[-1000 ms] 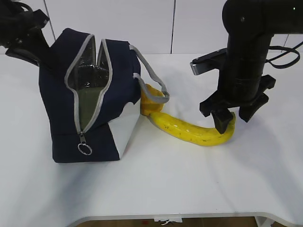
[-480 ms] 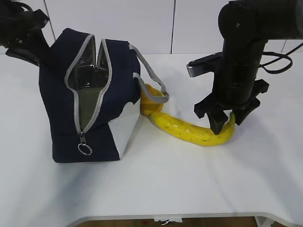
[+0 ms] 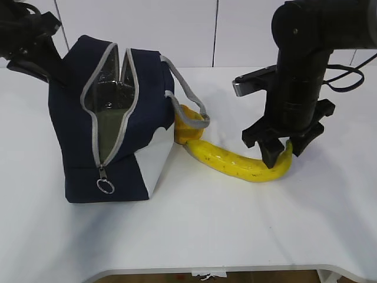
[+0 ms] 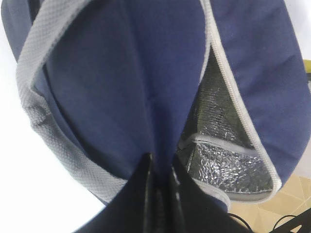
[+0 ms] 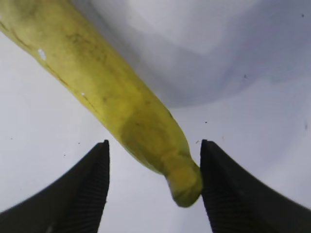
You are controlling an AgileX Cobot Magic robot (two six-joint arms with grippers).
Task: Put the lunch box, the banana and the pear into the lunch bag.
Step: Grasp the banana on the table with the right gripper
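On the white table [image 3: 235, 224], entries run from largest to smallest.

1. Boxy navy-blue fabric lunch bag [image 3: 70, 118] with white lower panel, grey zipper trim and silver foil lining: stands well to the left of the right gripper, mouth unzipped; unmoved since the earlier frames. Its grey webbing handle [image 3: 191, 100] droops toward the fruit. A dull green surface shows inside, too dim to identify.

2. Black right gripper [image 3: 288, 150]: has shifted left and slightly down over the past second, and has held steady for the last half. Its jaws are spread, straddling the banana's tip, one finger [image 5: 223, 194] touching that tip.

3. Black left gripper [image 4: 160, 170]: pinches a fold of the bag's navy fabric at the top rear; mostly cut off at the exterior view's edge.

4. Long curved yellow banana [image 3: 235, 162] with brown specks: lies flat, running left from the right gripper to the pear.

5. Rounded yellow-orange pear [image 3: 187, 131]: beside the bag, half hidden behind the handle.
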